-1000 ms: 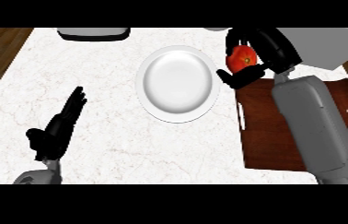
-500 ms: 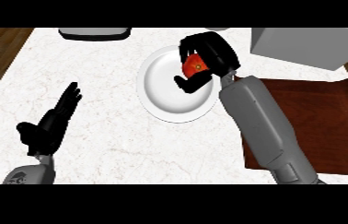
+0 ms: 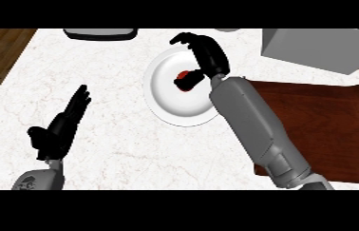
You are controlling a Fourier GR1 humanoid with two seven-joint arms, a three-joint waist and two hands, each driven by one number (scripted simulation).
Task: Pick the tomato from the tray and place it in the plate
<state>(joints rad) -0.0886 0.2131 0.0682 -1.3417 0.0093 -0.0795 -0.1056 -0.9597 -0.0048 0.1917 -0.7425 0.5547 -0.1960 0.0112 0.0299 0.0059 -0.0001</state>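
The worktop (image 3: 140, 144) looks like pale, smooth marble with faint veins. The plate (image 3: 168, 101) is white and smooth, like glazed ceramic. The tray (image 3: 316, 116) is dark, reddish-brown wood. The tomato (image 3: 186, 76) is glossy red.

White marbled desk (image 3: 119, 144), white plate (image 3: 165, 99) lying on it just under the right hand (image 3: 209, 56), dark wooden tray (image 3: 319, 125) right of that hand, grey box (image 3: 308, 47) beyond, dark object (image 3: 99, 33) at far edge.
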